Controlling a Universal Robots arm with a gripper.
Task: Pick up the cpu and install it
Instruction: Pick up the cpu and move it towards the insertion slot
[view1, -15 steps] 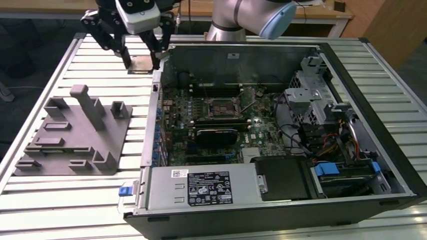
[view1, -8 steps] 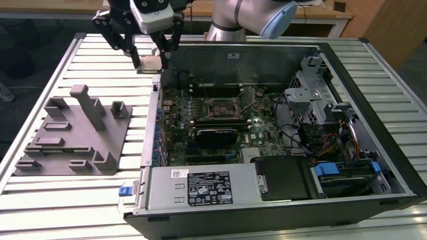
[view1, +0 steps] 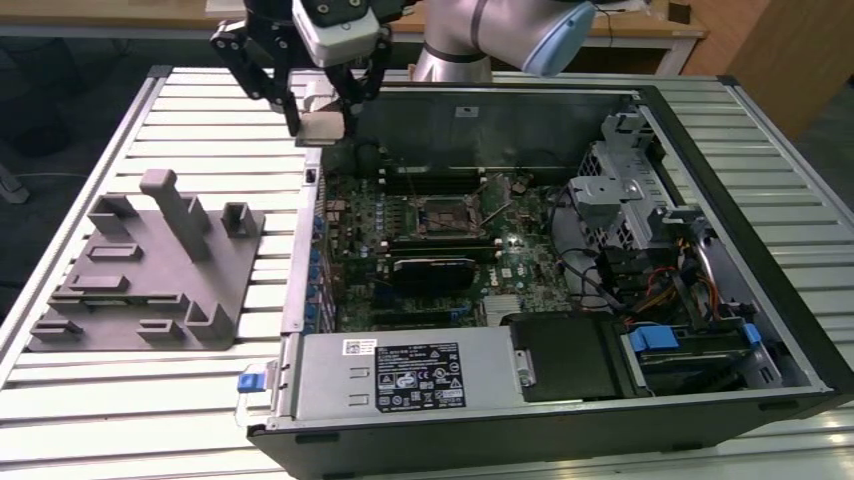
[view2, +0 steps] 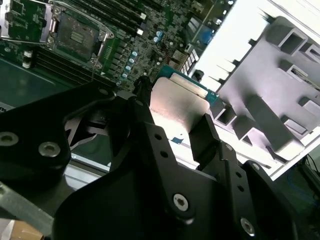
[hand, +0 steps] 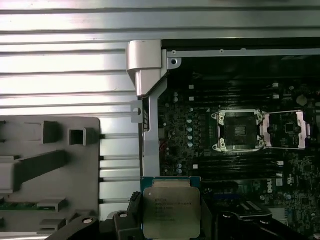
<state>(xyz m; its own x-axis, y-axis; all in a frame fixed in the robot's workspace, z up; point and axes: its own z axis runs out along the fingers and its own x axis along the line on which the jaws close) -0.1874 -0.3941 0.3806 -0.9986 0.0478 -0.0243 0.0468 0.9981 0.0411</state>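
My gripper (view1: 320, 122) is shut on the cpu (view1: 324, 128), a flat square chip with a silvery top plate. It hangs in the air above the back corner of the open computer case (view1: 787, 330), on the exterior view's left. In both wrist views the cpu (view2: 176, 102) (hand: 171, 207) sits clamped between two black fingers (view2: 142, 107). The motherboard's open socket (view1: 447, 216) (hand: 239, 130) (view2: 75, 36) lies apart from the gripper, further into the case, with its metal load plate (hand: 285, 130) flipped open beside it.
A grey plastic fixture block (view1: 147, 270) (hand: 45, 165) with upright posts stands on the slatted metal table (view1: 147, 400) at the exterior view's left of the case. Inside the case are memory slots, a power supply (view1: 400, 375), drive cages (view1: 621, 190) and cables.
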